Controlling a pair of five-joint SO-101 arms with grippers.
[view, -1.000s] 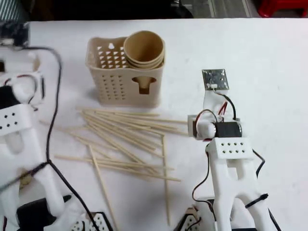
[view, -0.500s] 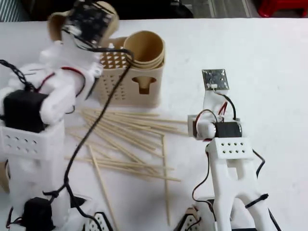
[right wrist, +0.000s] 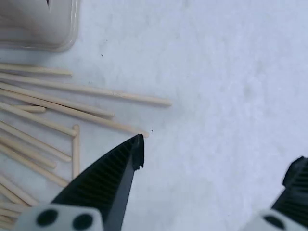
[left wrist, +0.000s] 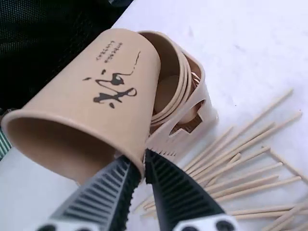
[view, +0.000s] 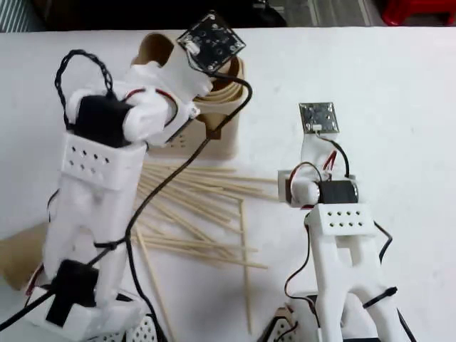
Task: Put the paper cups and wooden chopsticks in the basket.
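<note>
A white worktop (view: 399,85) is seen, and a pale perforated basket (view: 229,144) is stood upright on it toward the far side. Just in front of the basket, wooden chopsticks (view: 199,206) are scattered flat in a loose, crossing pile, most of them laid roughly sideways and fanned out. One single chopstick (view: 244,263) is laid across the others, pointing toward the near edge. At the near left edge a tan paper cup (view: 18,256) is seen lying on the surface, partly hidden.

Cups (left wrist: 168,91) sit stacked in the basket (view: 226,146), chopsticks (view: 206,206) scattered on the table (view: 399,85) before it
</note>
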